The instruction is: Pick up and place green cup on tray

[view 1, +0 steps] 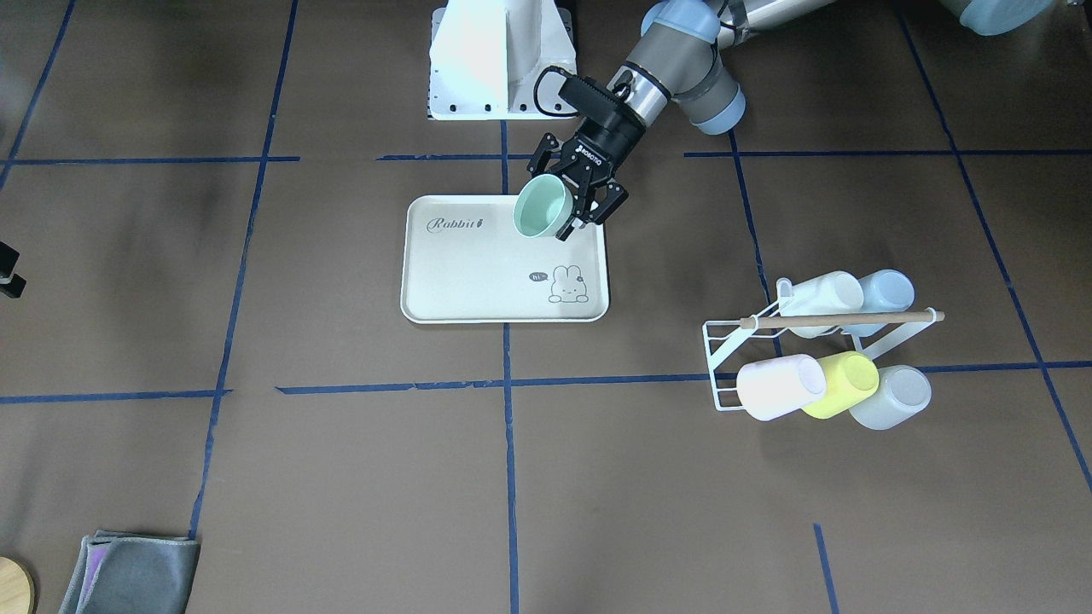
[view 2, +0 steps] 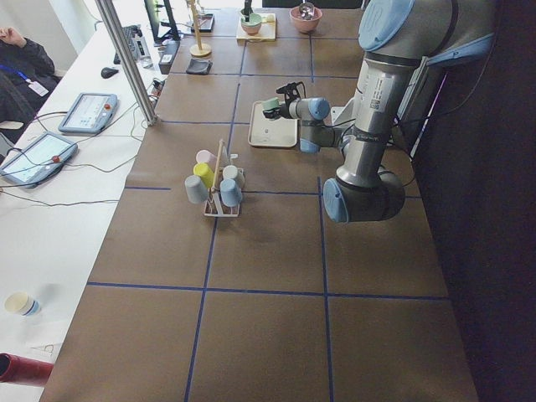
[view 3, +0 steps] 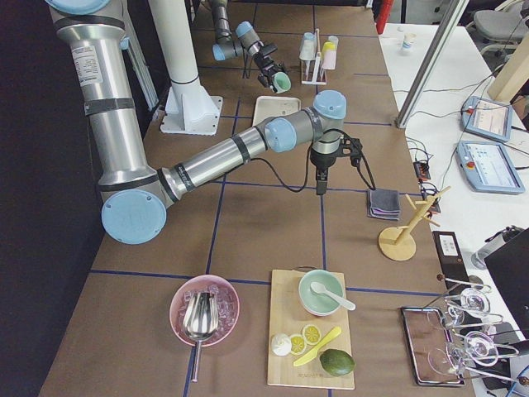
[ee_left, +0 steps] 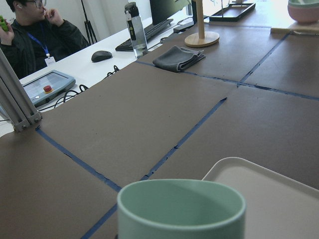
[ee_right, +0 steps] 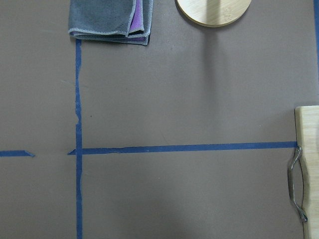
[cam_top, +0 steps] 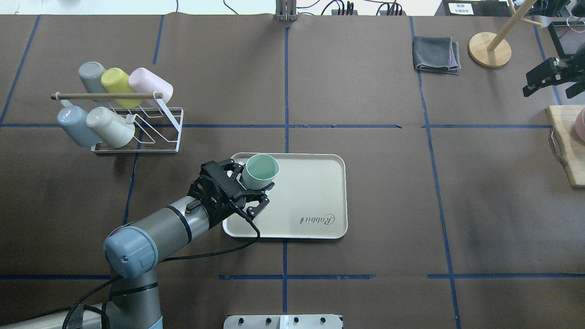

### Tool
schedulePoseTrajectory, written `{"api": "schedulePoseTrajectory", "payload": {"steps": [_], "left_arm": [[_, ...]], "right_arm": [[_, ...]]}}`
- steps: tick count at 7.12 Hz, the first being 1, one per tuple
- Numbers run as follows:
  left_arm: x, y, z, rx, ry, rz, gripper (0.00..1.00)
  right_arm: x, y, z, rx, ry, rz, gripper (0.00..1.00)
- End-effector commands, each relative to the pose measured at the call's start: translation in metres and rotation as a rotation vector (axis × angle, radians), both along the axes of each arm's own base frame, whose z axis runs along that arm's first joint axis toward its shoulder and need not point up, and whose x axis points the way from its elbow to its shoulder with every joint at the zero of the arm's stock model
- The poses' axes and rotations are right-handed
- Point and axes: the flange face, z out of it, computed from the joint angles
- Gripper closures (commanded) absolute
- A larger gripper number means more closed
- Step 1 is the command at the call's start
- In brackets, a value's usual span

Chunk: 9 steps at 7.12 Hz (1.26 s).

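my left hand (cam_top: 254, 183) is clenched around the cup (cam_top: 259, 170), one finger on each side of its wall. the cup is off the bench (cam_top: 365, 91), held in the air above the tray (cam_top: 320, 201). seen from overhead it sits over the tray's 10 o'clock corner. from the front camera it shows over the corner nearest the robot's base, so i read it as raised well above the tray's left edge and not touching it. it is tipped, its open mouth up and leaning away from the arm. in the left wrist view its mint rim fills the bottom of the picture, with the tray's rounded corner just beyond it at 3 o'clock.

the tray lies flat near the bench's middle, nothing resting on it.

at 10 o'clock from the tray, well apart, stands a white wire rack (cam_top: 176, 132) with other cups (cam_top: 151, 84) lying on its pegs.

my right hand (cam_top: 548, 75) hangs at the overhead view's 3 o'clock edge, near a folded grey cloth (cam_top: 436, 55). it is released.
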Motion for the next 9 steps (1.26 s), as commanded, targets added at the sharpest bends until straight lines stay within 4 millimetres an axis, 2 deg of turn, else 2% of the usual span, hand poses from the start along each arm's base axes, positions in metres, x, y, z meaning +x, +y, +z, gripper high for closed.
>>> {"api": "schedulePoseTrajectory", "payload": {"steps": [1, 2, 3, 4, 5, 6, 8, 9], "left_arm": [[0.024, -0.002, 0.008, -0.016, 0.071, 0.01, 0.7], [0.025, -0.002, 0.005, -0.016, 0.073, 0.007, 0.68], [0.034, -0.004, 0.003, -0.019, 0.069, -0.008, 0.64], [0.053, -0.007, 0.0, -0.024, 0.056, -0.015, 0.63], [0.059, -0.009, -0.001, -0.025, 0.053, -0.015, 0.62], [0.059, -0.009, -0.001, -0.025, 0.053, -0.015, 0.52], [0.065, -0.009, -0.012, -0.022, 0.064, -0.015, 0.41], [0.07, -0.01, -0.011, -0.028, 0.058, -0.036, 0.35]], "right_arm": [[0.0, 0.0, 0.0, 0.0, 0.0, 0.0, 0.0], [0.0, 0.0, 0.0, 0.0, 0.0, 0.0, 0.0], [0.0, 0.0, 0.0, 0.0, 0.0, 0.0, 0.0], [0.0, 0.0, 0.0, 0.0, 0.0, 0.0, 0.0], [0.0, 0.0, 0.001, -0.001, 0.0, 0.0, 0.0], [0.0, 0.0, 0.001, -0.001, 0.0, 0.0, 0.0], [0.0, 0.0, 0.001, -0.001, 0.0, 0.0, 0.0], [0.0, 0.0, 0.0, 0.0, 0.0, 0.0, 0.0]]}}
